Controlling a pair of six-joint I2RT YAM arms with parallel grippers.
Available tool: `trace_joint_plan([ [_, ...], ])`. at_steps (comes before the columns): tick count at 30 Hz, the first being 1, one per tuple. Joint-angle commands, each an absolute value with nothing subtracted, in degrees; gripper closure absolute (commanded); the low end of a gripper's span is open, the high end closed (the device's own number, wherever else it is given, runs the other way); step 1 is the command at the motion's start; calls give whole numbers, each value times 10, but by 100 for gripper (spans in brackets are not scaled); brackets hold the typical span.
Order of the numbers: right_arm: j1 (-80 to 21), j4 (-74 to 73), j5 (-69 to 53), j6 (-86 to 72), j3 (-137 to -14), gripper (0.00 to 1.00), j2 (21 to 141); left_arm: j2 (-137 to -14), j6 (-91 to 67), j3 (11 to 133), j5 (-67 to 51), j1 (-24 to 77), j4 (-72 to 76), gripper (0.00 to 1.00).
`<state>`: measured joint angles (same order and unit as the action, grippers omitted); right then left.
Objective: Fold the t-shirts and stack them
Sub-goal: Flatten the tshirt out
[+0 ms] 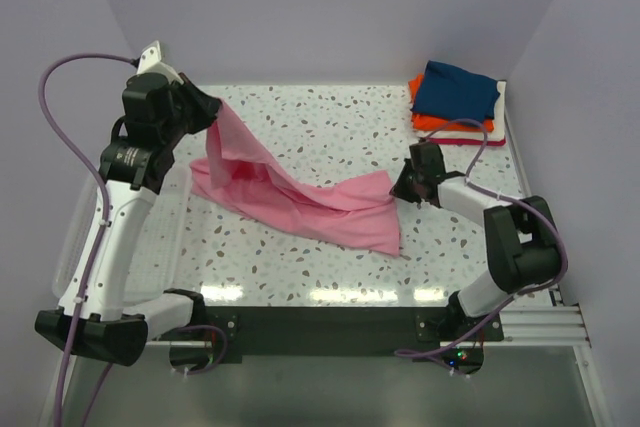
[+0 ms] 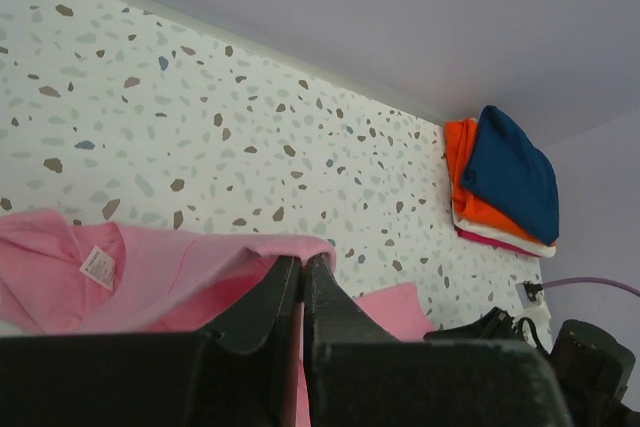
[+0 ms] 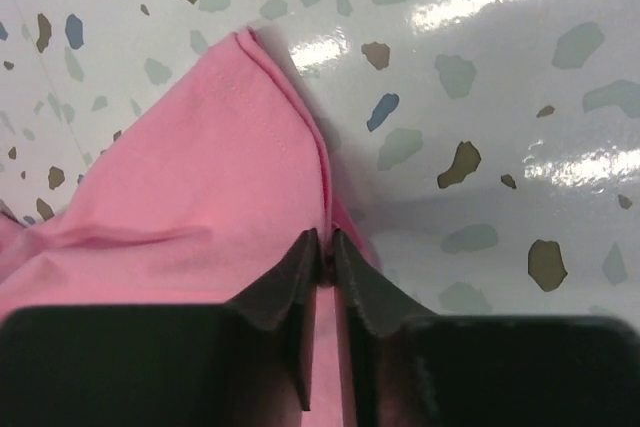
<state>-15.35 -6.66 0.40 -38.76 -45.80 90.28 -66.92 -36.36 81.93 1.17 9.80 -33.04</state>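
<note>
You have the pink t-shirt strung left-to-right over the table, left gripper clenched on its raised end, right gripper clenched on its low end, folded stack nearer the right one

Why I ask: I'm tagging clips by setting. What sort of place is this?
Likely a robot lab test cell, not a home: plain lilac walls box in a speckled tabletop, and the robot's left pincer and right pincer hold a pink t-shirt.

One pink t-shirt, four folded t-shirts, two end effectors.
</note>
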Motion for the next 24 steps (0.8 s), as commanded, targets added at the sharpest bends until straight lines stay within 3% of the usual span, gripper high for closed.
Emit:
trace_joint_plan([
  [1, -153, -78, 1, -387, -501, 92, 868, -670, -361, 818, 7, 92, -297, 100],
  [3, -153, -111, 1, -380, -524, 100, 842, -668, -359, 826, 13, 91, -302, 100],
  [13, -58, -261, -44, -346, -655, 100, 671, -642, -342, 917, 62, 87, -350, 100],
  [24, -43, -361, -64, -337, -828, 100, 578, -591, -341, 1055, 81, 87, -415, 100],
])
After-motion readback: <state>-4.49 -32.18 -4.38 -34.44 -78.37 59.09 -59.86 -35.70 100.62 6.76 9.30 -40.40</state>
